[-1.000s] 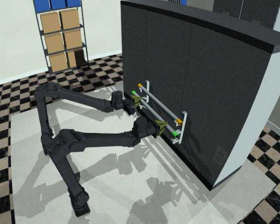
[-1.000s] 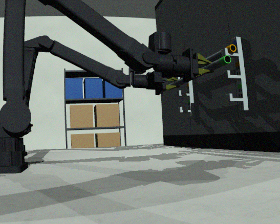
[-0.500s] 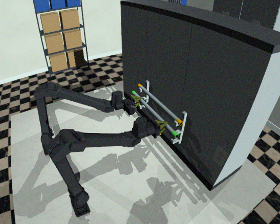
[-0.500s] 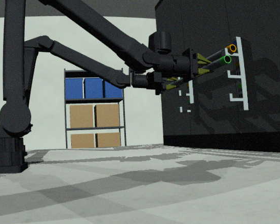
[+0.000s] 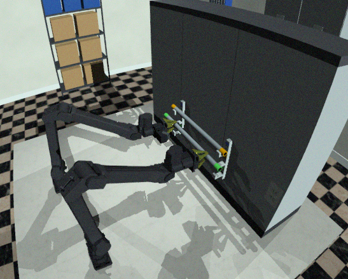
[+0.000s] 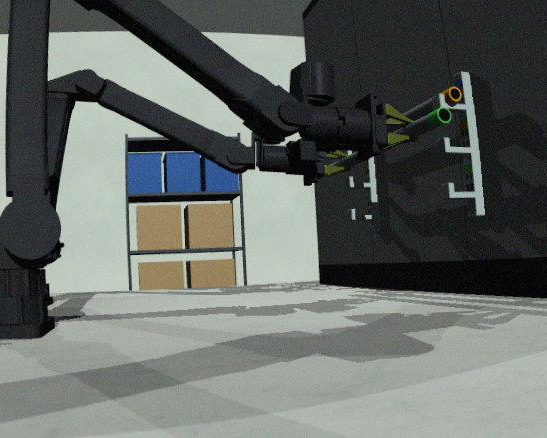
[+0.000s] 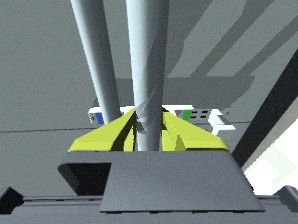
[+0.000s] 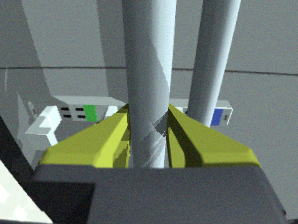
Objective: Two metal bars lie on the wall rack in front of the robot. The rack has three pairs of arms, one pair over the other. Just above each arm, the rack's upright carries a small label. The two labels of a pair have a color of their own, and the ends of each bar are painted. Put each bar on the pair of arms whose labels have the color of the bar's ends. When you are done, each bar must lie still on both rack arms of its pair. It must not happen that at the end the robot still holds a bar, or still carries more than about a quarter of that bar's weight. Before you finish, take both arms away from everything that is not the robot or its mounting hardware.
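The green-ended bar (image 5: 191,140) (image 6: 432,119) (image 7: 148,60) (image 8: 150,50) is off the rack, held roughly level in front of it, between top and middle arm heights. My left gripper (image 5: 172,125) (image 6: 342,162) (image 7: 148,112) is shut on it near its far end in the top view. My right gripper (image 5: 204,156) (image 6: 406,131) (image 8: 148,111) is shut on it near the other end. The orange-ended bar (image 5: 198,128) (image 6: 445,95) (image 7: 95,55) (image 8: 215,60) lies on the top pair, at the blue labels (image 7: 100,118) (image 8: 216,117).
The white rack uprights (image 5: 228,159) (image 6: 473,135) stand on the dark wall panel (image 5: 274,95). Middle labels (image 6: 463,123) are orange, bottom labels (image 6: 468,168) (image 7: 187,115) (image 8: 90,113) green. No bar lies on the middle or bottom arms. The orange-ended bar is close behind the held bar.
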Available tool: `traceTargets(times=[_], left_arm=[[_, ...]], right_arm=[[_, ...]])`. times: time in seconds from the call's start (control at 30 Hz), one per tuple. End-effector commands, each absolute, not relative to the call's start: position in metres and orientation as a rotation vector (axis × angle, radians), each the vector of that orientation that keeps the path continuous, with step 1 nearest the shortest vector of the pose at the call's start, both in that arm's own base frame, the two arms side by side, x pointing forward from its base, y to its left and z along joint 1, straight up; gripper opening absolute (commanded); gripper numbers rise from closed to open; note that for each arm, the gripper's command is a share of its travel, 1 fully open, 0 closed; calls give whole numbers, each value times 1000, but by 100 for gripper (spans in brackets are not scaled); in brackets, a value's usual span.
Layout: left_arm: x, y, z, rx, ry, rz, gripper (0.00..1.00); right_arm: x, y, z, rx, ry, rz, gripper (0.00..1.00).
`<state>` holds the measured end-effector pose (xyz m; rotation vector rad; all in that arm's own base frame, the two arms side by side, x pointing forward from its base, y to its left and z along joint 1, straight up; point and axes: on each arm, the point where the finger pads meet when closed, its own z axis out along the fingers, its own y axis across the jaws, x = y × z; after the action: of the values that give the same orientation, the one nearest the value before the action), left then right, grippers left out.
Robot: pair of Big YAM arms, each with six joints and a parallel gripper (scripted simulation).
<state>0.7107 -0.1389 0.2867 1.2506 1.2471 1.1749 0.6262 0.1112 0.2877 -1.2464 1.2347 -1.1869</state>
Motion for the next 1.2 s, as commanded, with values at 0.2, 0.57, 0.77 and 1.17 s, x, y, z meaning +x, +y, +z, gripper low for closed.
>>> traceTargets(times=[0.2,0.57,0.77,1.17], left_arm=[[708,-128,335,1163,1200,1214,0],[709,-127,334,1163,1200,1214,0],[709,-127,333,1163,1200,1214,0],[709,-126,332,1163,1200,1214,0]], right_arm=[[625,114,331,-1156,1177,-1213,0],[626,114,329,-1156,1177,-1213,0],[626,115,327,-1156,1177,-1213,0],[628,116,324,-1156,1177,-1213,0]])
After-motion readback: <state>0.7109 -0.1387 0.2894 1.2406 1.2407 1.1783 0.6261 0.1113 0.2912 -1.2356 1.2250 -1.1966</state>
